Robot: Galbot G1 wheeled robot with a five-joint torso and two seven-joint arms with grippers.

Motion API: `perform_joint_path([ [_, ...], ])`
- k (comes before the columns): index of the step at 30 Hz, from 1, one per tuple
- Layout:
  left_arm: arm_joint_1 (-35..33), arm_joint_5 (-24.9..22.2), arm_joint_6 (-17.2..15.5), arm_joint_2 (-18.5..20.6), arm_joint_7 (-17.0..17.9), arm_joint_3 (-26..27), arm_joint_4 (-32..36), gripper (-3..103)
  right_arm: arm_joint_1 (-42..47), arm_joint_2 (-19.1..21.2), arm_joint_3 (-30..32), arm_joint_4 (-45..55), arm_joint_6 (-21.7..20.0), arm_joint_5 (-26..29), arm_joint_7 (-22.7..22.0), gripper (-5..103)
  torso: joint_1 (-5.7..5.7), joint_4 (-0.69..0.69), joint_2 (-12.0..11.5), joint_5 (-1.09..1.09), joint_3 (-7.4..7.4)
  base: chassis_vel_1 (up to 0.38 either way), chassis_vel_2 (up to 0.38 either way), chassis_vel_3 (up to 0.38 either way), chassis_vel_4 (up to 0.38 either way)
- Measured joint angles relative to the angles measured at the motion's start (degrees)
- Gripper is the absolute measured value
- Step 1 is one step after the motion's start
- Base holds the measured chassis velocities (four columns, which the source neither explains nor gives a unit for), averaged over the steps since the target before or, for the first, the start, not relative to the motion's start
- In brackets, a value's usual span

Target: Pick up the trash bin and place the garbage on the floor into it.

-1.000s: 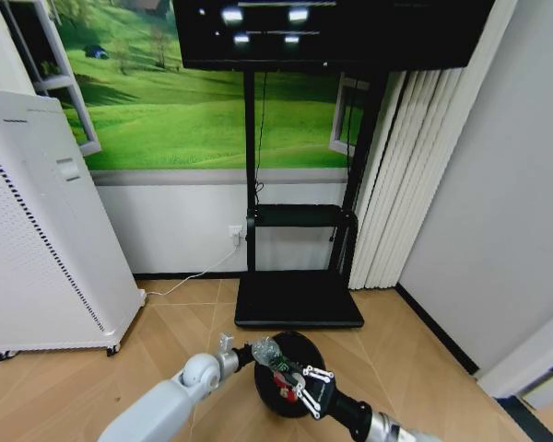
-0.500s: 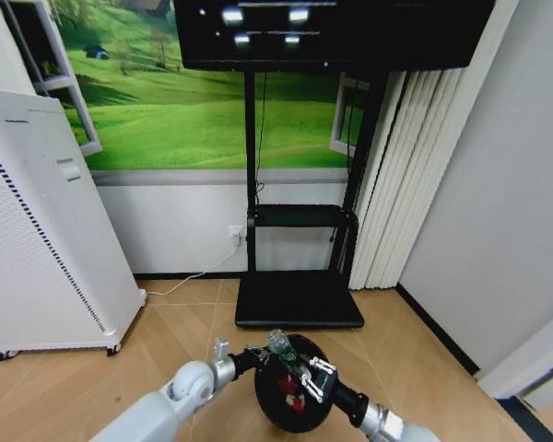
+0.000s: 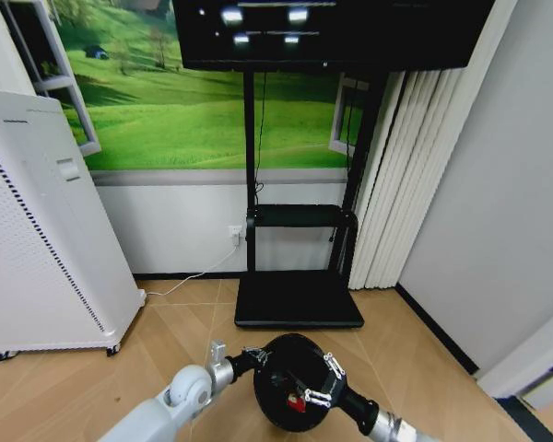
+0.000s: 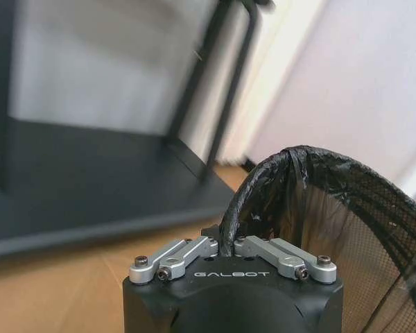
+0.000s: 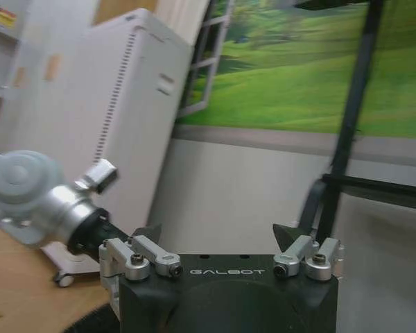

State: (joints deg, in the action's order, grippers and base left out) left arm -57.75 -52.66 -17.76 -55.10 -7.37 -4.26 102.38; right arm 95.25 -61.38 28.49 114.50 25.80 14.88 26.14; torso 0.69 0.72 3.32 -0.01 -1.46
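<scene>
Low in front of the TV stand [image 3: 298,299], above the parquet floor [image 3: 175,336], I see the trash bin [image 3: 293,382] held up with its mouth facing my head camera. My left gripper [image 4: 230,248] is clenched on the bin's rim, where the black liner folds over the edge; the wrist view shows both fingers pinching that rim. My right gripper [image 3: 319,379] hangs over the bin's opening with its fingers [image 5: 149,239] spread apart and nothing between them. Inside the bin I can make out a small red piece of garbage [image 3: 296,402] lying at the bottom. The white air purifier [image 3: 46,239] stands well apart to the left, against the wall.
</scene>
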Motion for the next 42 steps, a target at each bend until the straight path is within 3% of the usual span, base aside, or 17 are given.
perform_joint_path([
  [2,-3.39,-1.07,0.18,0.44,4.60,5.30,3.17,4,-0.48,-1.12,2.01,-1.33,-2.78,3.00,-4.30,97,0.00,0.02,0.00,-0.01,0.00,0.000,0.000,0.000,0.000],
  [5,-5.68,-1.29,0.38,1.12,6.93,8.45,4.96,4,-1.40,-2.05,3.36,-2.57,-4.76,4.47,-6.92,100,0.00,-0.01,0.00,0.00,0.00,0.000,0.000,0.000,0.000],
  [6,-7.92,-1.75,0.43,1.73,9.03,10.99,6.76,4,-2.39,-3.19,4.11,-3.75,-6.16,5.00,-9.74,100,0.00,-0.01,0.00,0.00,0.00,0.000,0.000,0.000,0.000],
  [8,-14.10,-2.81,0.42,2.80,13.70,17.49,11.07,4,-4.69,-5.43,5.41,-5.95,-12.58,5.83,-20.81,100,0.00,-0.02,0.00,0.01,0.00,0.000,0.000,0.000,0.000],
  [9,-14.10,-2.81,0.42,2.80,13.70,17.49,11.07,4,-4.69,-5.43,5.41,-5.95,-12.58,5.83,-20.81,100,0.00,-0.02,0.00,0.01,0.00,0.000,0.000,0.000,0.000],
  [10,-17.97,-2.83,0.35,2.71,16.80,21.30,13.43,4,-6.00,-6.00,5.89,-7.03,-15.49,5.87,-27.36,100,0.00,-0.01,0.00,-0.02,0.00,0.000,0.000,0.000,0.000],
  [11,-17.97,-2.83,0.35,2.71,16.80,21.30,13.43,4,-6.00,-6.00,5.89,-7.03,-15.49,5.87,-27.36,100,0.00,-0.01,0.00,-0.02,0.00,0.000,0.000,0.000,0.000],
  [13,-25.07,-2.54,-0.04,0.94,21.52,29.01,17.59,4,-8.09,-6.09,6.59,-9.20,-17.38,4.46,-35.79,100,0.00,-0.02,0.00,0.02,0.00,0.000,0.000,0.000,0.000],
  [14,-25.07,-2.54,-0.04,0.94,21.52,29.01,17.59,4,-8.09,-6.09,6.59,-9.20,-17.38,4.46,-35.79,100,0.00,-0.02,0.00,0.02,0.00,0.000,0.000,0.000,0.000],
  [16,-33.40,-2.77,-0.72,-2.28,23.61,39.27,22.88,4,-9.08,-5.58,7.77,-10.19,-18.22,3.34,-40.02,100,0.00,-0.01,0.00,-0.02,0.00,0.000,0.000,0.000,0.000],
  [17,-33.40,-2.77,-0.72,-2.28,23.61,39.27,22.88,4,-9.08,-5.58,7.77,-10.19,-18.22,3.34,-40.02,100,0.00,-0.01,0.00,-0.02,0.00,0.000,0.000,0.000,0.000],
  [18,-37.89,-2.79,-0.84,-4.12,23.75,44.51,25.17,4,-9.40,-5.62,7.97,-10.53,-18.23,2.72,-41.59,100,0.00,-0.01,0.00,0.01,0.01,0.000,0.000,0.000,0.000],
  [21,-46.19,-3.50,-1.46,-6.71,23.30,51.99,28.49,4,-8.32,-7.67,10.04,-10.38,-17.54,1.71,-43.65,100,-0.01,-0.06,0.00,0.01,0.01,0.000,0.000,0.000,0.000],
  [27,-53.74,-6.13,-1.76,-10.82,21.87,58.56,31.23,4,-8.23,-10.02,11.60,-9.78,-15.83,-1.04,-45.86,100,-0.01,0.03,0.00,0.01,0.01,0.000,0.000,0.000,0.000],
  [32,-60.05,-6.56,-0.30,-17.85,16.46,66.49,31.79,4,-9.26,-10.13,10.31,-8.36,-16.44,-1.68,-45.65,100,-0.01,-0.03,0.00,0.02,0.00,0.000,0.000,0.000,0.000],
  [38,-63.07,-5.95,2.53,-20.46,12.97,71.84,27.99,4,-8.70,-10.24,10.20,-8.17,-15.86,-1.83,-44.88,100,0.00,-0.01,-0.01,0.00,0.00,0.000,0.000,0.000,0.000],
  [42,-64.44,-4.56,4.06,-22.25,11.49,71.77,24.97,4,-8.59,-10.54,10.31,-8.84,-15.17,-1.69,-44.27,100,0.00,-0.02,-0.01,0.02,0.00,0.044,0.005,-0.032,-0.014],
])
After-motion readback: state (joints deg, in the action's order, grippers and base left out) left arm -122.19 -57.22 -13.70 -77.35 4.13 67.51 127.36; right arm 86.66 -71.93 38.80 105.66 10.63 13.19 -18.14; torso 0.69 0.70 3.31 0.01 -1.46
